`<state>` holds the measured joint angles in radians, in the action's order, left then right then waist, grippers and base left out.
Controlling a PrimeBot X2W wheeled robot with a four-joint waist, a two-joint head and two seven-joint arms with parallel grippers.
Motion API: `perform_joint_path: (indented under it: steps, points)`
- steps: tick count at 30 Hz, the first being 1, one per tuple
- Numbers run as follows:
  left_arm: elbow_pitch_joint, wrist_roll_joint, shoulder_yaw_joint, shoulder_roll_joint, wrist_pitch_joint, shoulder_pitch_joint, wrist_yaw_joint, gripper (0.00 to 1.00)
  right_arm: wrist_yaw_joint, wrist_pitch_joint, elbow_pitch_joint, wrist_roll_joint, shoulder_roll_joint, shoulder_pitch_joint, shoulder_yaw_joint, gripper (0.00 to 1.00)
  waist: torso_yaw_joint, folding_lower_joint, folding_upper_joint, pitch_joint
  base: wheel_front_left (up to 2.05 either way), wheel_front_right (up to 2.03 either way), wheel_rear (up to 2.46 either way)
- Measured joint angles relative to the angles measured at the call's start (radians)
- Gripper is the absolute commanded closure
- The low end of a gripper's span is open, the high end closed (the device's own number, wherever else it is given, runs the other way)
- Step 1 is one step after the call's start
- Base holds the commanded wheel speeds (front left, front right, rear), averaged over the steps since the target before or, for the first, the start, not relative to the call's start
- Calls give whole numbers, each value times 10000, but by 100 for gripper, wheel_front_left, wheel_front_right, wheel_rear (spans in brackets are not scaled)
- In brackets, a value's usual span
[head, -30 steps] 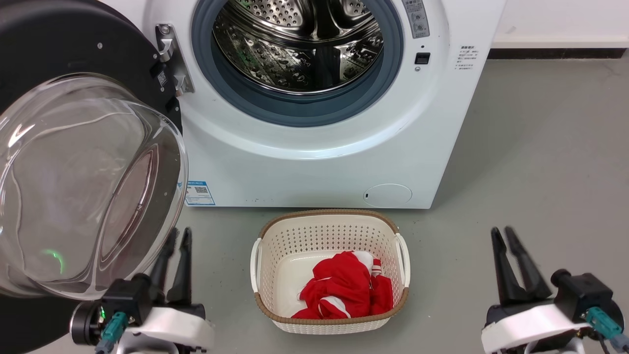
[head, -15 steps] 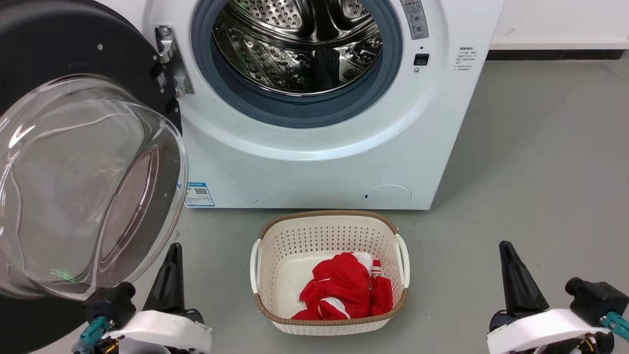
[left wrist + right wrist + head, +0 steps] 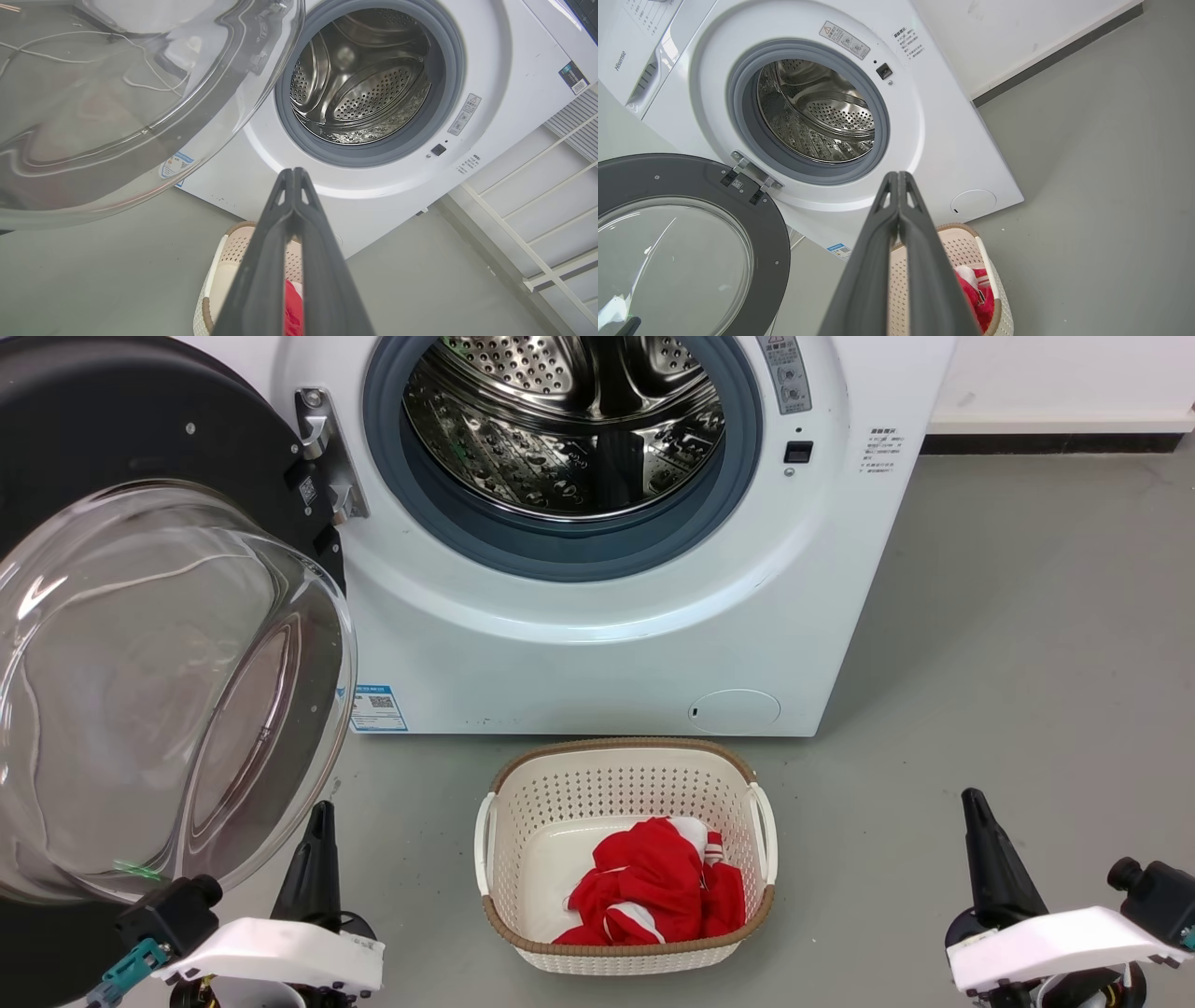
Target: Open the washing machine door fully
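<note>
Both ends pinched narrow, nothing held. Left gripper (image 3: 319, 814) sits just under the glass bowl of the washing machine door (image 3: 121, 439), clear of it. The door is swung out, up-left of those fingers. Right gripper (image 3: 973, 800) is well apart from the door. Basket (image 3: 624, 756) lies between the grippers. Washer (image 3: 952, 154) reads "Hisense" (image 3: 620, 60). Blue QR sticker (image 3: 378, 707) is ahead of the left gripper, text too small.

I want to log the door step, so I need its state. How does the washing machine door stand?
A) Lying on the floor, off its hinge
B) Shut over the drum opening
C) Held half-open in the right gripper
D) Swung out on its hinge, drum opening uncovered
D: the washing machine door hangs swung out on its hinge, the drum opening is uncovered, and the left gripper and right gripper are shut on nothing.
</note>
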<state>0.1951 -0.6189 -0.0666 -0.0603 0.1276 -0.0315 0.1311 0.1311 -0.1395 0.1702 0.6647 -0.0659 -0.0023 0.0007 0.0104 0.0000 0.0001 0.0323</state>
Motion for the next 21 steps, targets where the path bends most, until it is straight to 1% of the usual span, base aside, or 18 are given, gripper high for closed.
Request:
perform_joint_path:
  steps: [10, 21]
  points:
    - [67, -1618, -63, 17, -380, -136, -2, 100, 0, 326, 109, 1655, -46, -198, -90, 100, -11, 0, 0, -33, 0, 0, 0]
    - [150, -3058, -125, 33, -738, -204, -2, 100, 0, 631, 221, 3066, -77, -358, -182, 100, -23, 1, 0, -66, 0, 0, 0]
